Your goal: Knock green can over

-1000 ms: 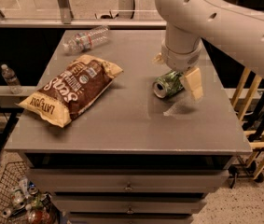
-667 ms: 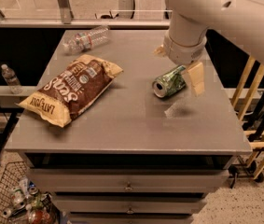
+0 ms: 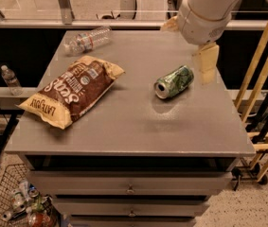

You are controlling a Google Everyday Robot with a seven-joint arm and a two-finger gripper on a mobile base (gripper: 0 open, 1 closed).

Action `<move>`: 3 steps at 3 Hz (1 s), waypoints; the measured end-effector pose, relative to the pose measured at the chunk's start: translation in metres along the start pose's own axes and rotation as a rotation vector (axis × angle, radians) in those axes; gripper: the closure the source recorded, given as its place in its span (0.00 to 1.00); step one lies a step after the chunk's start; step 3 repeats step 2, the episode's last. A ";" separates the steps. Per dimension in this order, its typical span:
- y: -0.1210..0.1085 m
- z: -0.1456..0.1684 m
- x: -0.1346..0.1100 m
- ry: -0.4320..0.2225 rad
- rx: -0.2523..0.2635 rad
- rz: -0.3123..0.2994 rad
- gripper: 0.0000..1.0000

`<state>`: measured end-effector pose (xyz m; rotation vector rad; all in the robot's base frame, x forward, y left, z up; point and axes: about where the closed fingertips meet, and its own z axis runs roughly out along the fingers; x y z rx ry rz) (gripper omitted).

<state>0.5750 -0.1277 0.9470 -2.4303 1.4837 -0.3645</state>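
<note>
Small light-green aluminium drink can [image 3: 174, 82]: lying on its side, right of centre on grey counter [image 3: 124, 126]. Pincer [image 3: 188, 48]: hovering just behind it, tan fingers [image 3: 207, 63] spread, holding nothing. Knock-over judged complete; nothing left.

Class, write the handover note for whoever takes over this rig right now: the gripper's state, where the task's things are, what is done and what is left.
Gripper: open, holding nothing. It hovers at the table's far right, just behind and above the green can, not touching it.
Green can: lying on its side on the table, right of centre, its top end facing the front left.
Chip bag lies flat to the can's left. The water bottle lies at the back left. Both are well apart from the can.
Done: the can is knocked over.
Left: probably nothing beyond pulling the arm clear.
</note>
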 end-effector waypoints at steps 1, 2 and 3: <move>0.015 -0.011 0.017 -0.053 0.017 0.152 0.00; 0.015 -0.012 0.016 -0.060 0.018 0.158 0.00; 0.015 -0.012 0.016 -0.060 0.018 0.158 0.00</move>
